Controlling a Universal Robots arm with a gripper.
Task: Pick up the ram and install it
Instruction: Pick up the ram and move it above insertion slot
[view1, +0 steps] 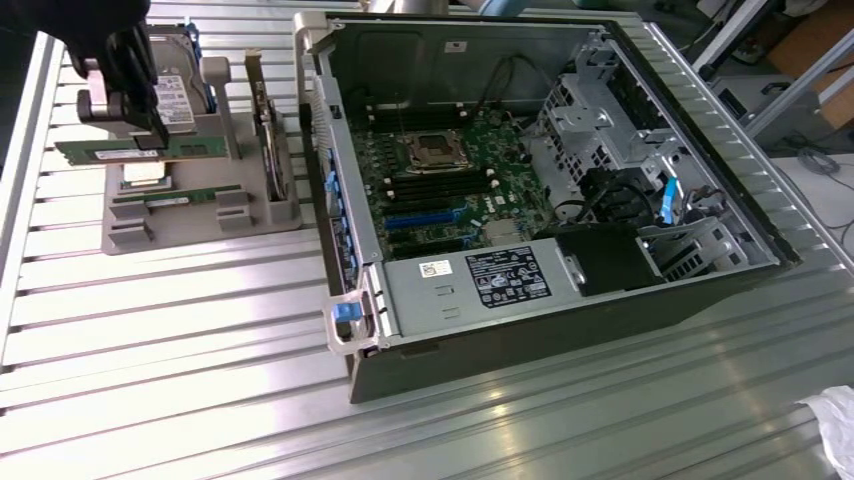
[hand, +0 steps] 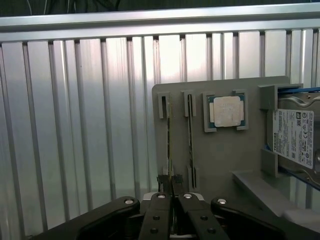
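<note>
Wrist view first: your gripper is pinched narrow on the top edge of the ram, which you see edge-on as a thin line running along its slot in the grey holder. A second stick stands edge-on in the neighbouring slot, just beside it. On that same holder you get the square silver processor lying flat in its pocket, and beyond it the hard drive with its white label.

Exterior view gives you what the wrist cannot: the ram side-on, a long green strip held level between the black fingers. You also get the open computer case, well apart toward the exterior view's right, with the motherboard and the power supply laid bare inside. Whether the ram sits in its slot or just above it, you cannot tell.

Your arm shows at the upper corner on the exterior view's left. The gripper points straight down over the holder on the ribbed metal table.
</note>
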